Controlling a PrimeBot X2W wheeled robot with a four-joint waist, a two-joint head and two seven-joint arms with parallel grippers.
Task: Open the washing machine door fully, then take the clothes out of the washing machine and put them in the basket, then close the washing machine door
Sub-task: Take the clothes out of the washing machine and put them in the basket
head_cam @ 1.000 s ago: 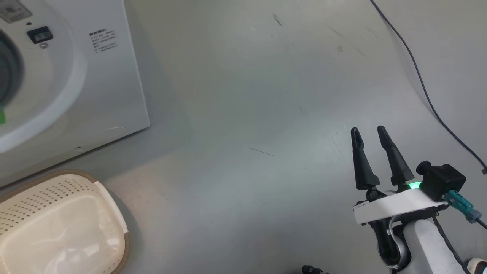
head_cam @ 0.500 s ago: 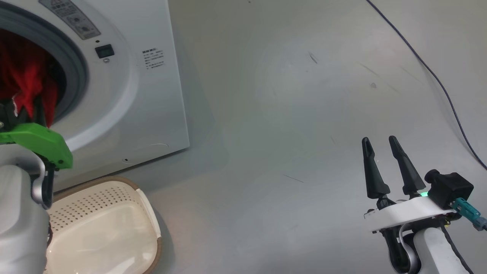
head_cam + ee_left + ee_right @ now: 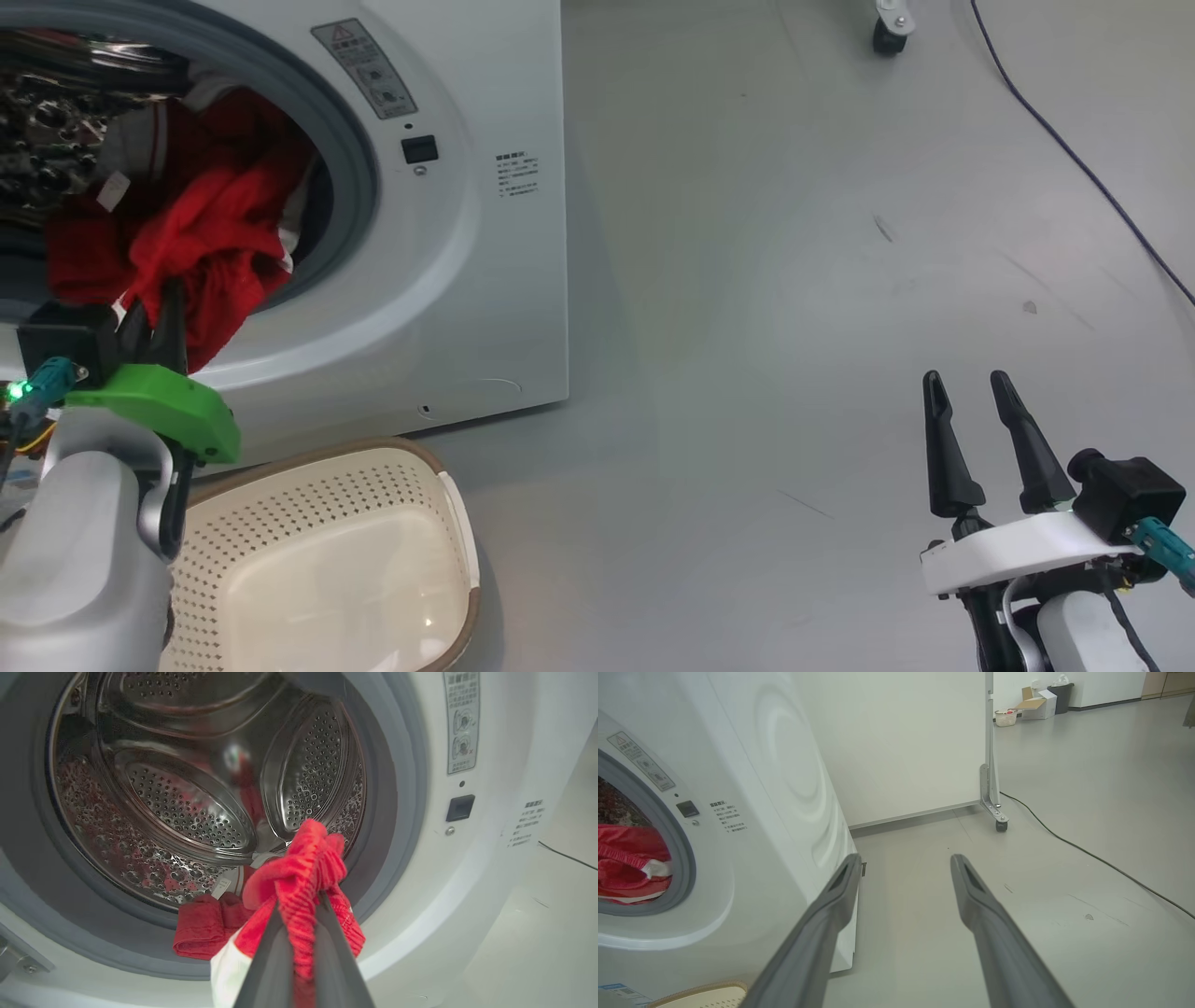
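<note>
The white washing machine [image 3: 485, 280] stands at the upper left with its round mouth uncovered; the washing machine door is out of view. Red clothes [image 3: 215, 243] with white trim spill over the grey gasket. My left gripper [image 3: 154, 308] is shut on a bunch of that red fabric [image 3: 303, 877] at the mouth's lower edge, in front of the steel drum [image 3: 187, 802]. The cream basket [image 3: 345, 560] sits on the floor right below, with nothing in it. My right gripper [image 3: 966, 392] hangs open over bare floor at the lower right, its fingers [image 3: 831, 914] apart and holding nothing.
A dark cable [image 3: 1074, 149] runs across the grey floor at the upper right. A white panel on a castor [image 3: 1000, 823] stands behind the machine. Boxes and a bin [image 3: 1041, 702] sit far off by the wall.
The head camera has swung left and up, bringing the machine's mouth, the clothes and the left arm into view. The right gripper stays open but has moved and turned a little.
</note>
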